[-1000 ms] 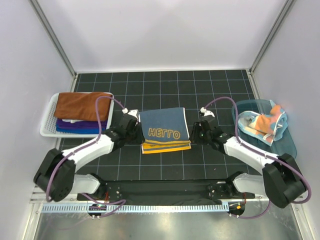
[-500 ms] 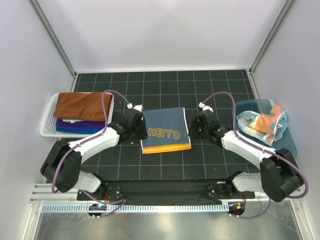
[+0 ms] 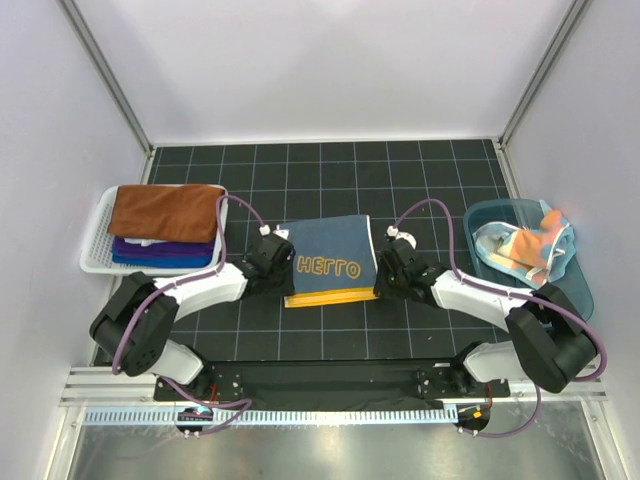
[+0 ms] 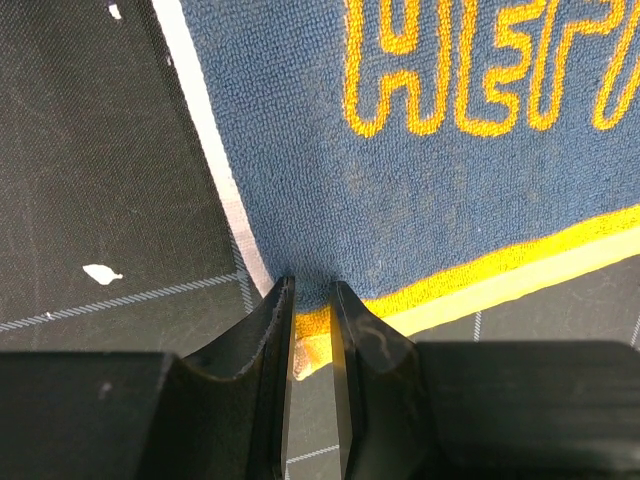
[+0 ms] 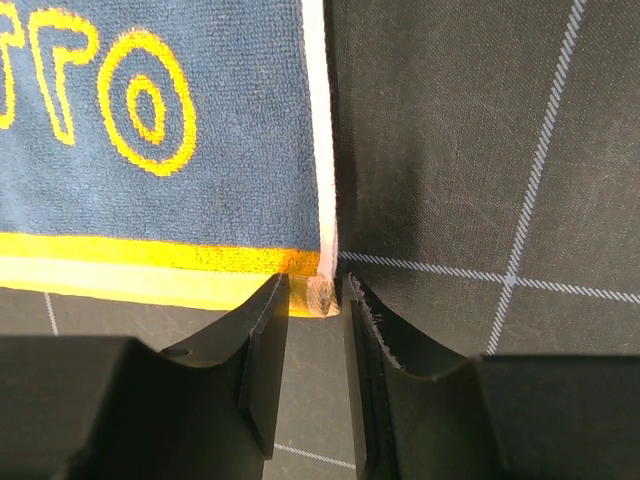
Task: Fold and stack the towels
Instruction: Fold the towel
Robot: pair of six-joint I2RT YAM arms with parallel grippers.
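A navy-and-yellow striped towel (image 3: 327, 262) with yellow letters lies folded on the black mat between my arms. My left gripper (image 3: 282, 272) is at its near left corner. In the left wrist view the left gripper (image 4: 310, 290) has its jaws nearly together, around the towel (image 4: 420, 180) at that corner. My right gripper (image 3: 381, 279) is at the near right corner. In the right wrist view the right gripper (image 5: 316, 285) is part open at the yellow corner of the towel (image 5: 150, 180). A rust brown towel (image 3: 165, 210) tops a stack with purple ones (image 3: 150, 250).
The stack lies in a white slatted basket (image 3: 95, 258) at the left. A teal round tub (image 3: 582, 288) at the right holds crumpled towels (image 3: 525, 245) in light blue and orange. White walls stand on three sides of the mat.
Both grippers came down to the towel's near corners, where they closed a little. The towel settled flat, then its near edge shifted slightly.
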